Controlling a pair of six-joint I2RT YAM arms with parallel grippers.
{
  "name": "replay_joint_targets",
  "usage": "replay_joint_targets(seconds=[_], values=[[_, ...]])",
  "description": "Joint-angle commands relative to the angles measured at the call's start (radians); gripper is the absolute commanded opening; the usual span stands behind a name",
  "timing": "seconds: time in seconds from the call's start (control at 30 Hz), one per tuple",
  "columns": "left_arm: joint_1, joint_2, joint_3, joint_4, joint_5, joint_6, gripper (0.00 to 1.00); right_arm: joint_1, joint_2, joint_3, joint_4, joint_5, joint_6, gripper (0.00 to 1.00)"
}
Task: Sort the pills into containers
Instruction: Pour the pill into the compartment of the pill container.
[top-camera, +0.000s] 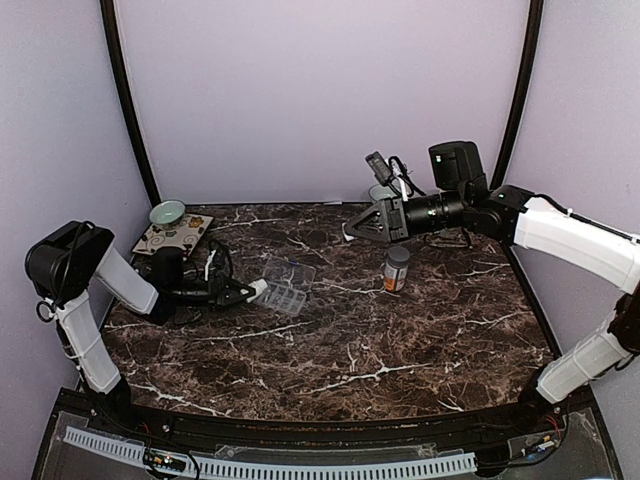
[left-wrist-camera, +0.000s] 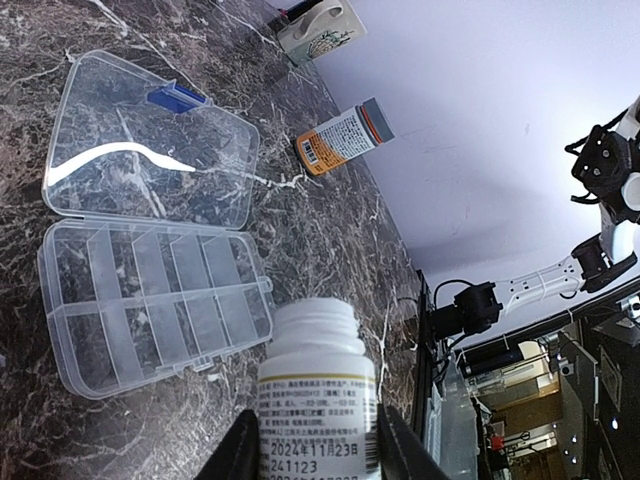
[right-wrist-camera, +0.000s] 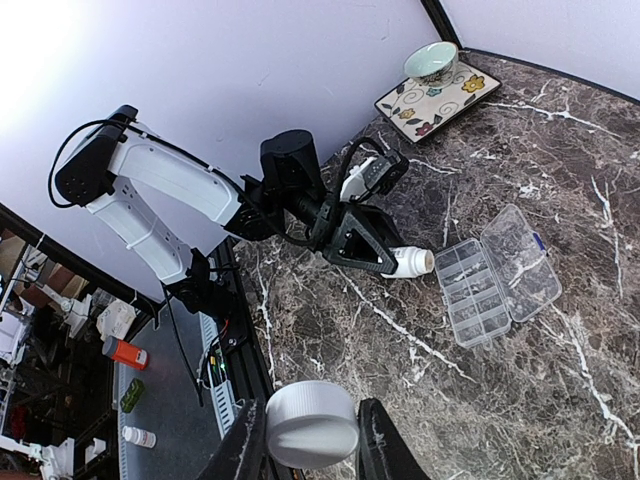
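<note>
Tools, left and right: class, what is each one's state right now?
Left tool: closed on the uncapped white pill bottle.
Right tool: closed on a white cap.

A pale green bowl (top-camera: 167, 212) stands at the corner of a flowered square plate (top-camera: 186, 237) on the dark marble table (top-camera: 400, 340); a mug (left-wrist-camera: 320, 28) stands far behind.

My overhead camera sits above and behind the arm bases. It looks down and forward over the whole dark marbled table (top-camera: 400, 340) from well back. My left wrist camera rides low, tight behind the white plastic pill bottle (left-wrist-camera: 317, 390), and faces across the tabletop toward the right side. My right wrist camera hangs high, close over a round white cap (right-wrist-camera: 312, 425), and looks down toward the white-shelled left arm (right-wrist-camera: 180, 185). All three views catch the clear plastic compartment box (top-camera: 285, 285). The overhead and left wrist views share the orange-labelled bottle (left-wrist-camera: 340, 135).
</note>
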Motion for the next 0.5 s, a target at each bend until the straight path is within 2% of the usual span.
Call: replay_joint_targets(seconds=[0.0,0.47], values=[[0.01,0.001,-0.016,0.012,-0.007,0.033,0.0,-0.001,0.002,0.024,0.041,-0.016,0.003,0.05],[0.016,0.007,0.002,-0.072,-0.03,0.088,0.0,-0.001,0.006,0.021,0.047,-0.019,0.004,0.05]])
